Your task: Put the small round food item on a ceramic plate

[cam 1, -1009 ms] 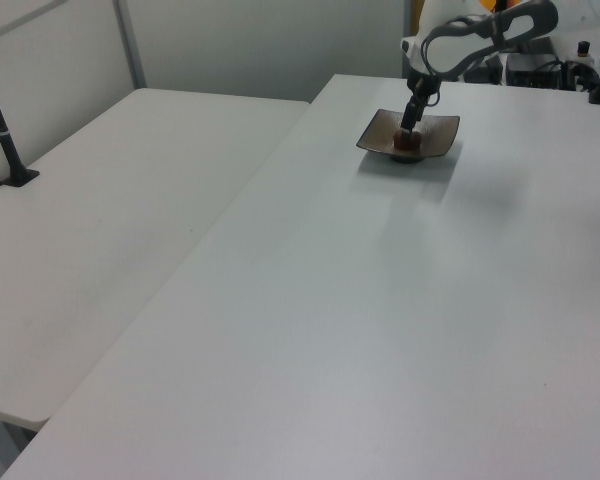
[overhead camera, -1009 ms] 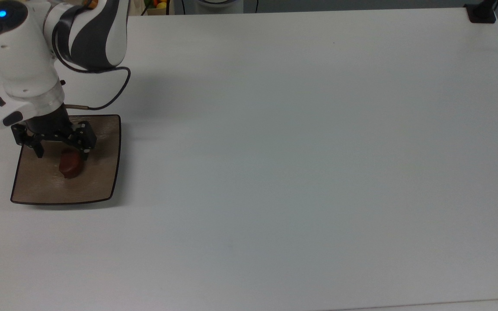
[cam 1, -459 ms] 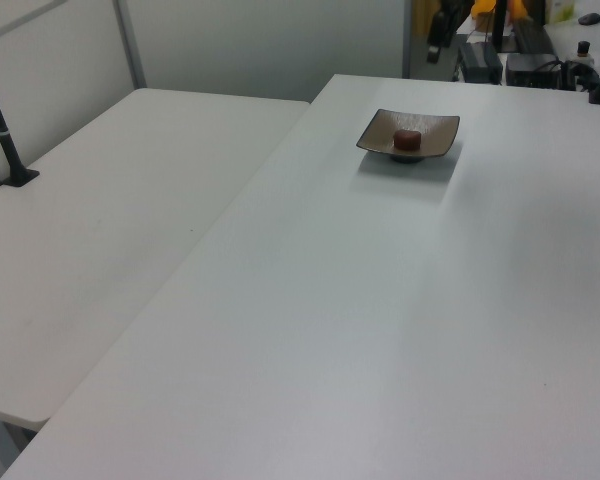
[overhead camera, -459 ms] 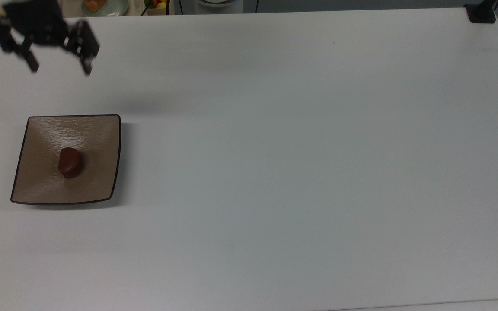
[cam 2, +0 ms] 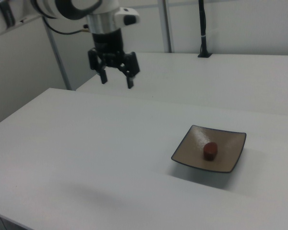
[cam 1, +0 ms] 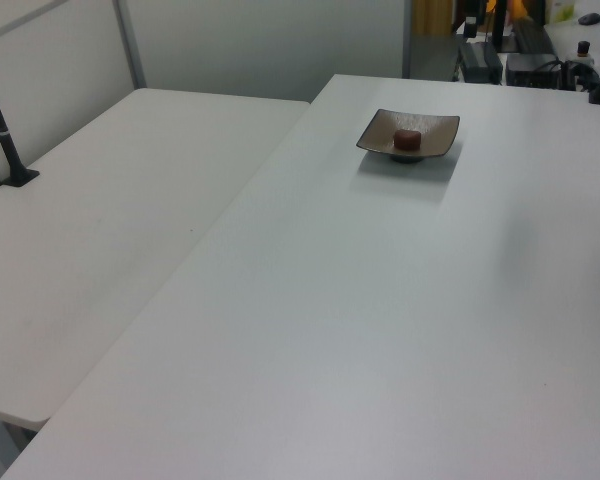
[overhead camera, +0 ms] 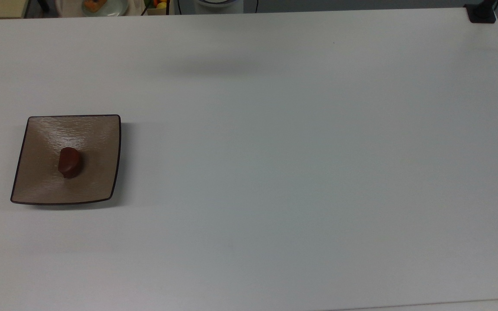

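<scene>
Up and away goes the gripper point(cam 2: 117, 79), gone from over the plate since a second ago, hanging high at ten o'clock in the right view, jaws spread, holding nothing. At four o'clock, the small round food item point(cam 2: 210, 150) sits mid ceramic plate point(cam 2: 192, 143) on the white worktop point(cam 2: 86, 143).
</scene>
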You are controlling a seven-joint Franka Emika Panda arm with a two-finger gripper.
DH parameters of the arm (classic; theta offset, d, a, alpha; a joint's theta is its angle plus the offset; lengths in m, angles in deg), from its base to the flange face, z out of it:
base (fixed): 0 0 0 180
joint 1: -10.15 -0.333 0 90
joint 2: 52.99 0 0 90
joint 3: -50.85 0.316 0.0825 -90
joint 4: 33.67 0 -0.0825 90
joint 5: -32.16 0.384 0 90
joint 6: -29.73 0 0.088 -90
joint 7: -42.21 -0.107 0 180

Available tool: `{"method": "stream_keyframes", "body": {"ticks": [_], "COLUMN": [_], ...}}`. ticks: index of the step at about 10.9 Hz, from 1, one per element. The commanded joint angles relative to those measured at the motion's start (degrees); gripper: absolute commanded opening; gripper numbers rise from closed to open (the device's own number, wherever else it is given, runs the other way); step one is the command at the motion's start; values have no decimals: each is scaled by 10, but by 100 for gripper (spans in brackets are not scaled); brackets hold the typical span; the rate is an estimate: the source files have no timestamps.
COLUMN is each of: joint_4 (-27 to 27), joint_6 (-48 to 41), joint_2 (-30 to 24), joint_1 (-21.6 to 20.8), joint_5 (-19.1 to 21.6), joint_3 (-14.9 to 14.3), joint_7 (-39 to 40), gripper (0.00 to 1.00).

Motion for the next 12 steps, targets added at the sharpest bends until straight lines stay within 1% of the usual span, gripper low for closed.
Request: {"method": "stream_keyframes", "body": {"ticks": [1,3,4,5,6,7,9,11,12], "joint_4": [52,93,106,113,136,146,145,138,134], "joint_6": [-9,-2,2,11,28,40,91,101,100], "joint_2": [-53,-85,-91,-89,-94,-94,-75,-53,-48], "joint_1": [-77,-150,-165,-169,-170,-169,-163,-148,-147], "joint_5": [8,8,8,8,8,7,8,6,2], "joint_3": [-19,-68,-79,-78,-78,-74,-73,-74,-74], "joint_7": [-63,-63,-63,-62,-62,-63,-59,-48,-45], "gripper": [100,100,100,100,100,100,100,100,100]}}
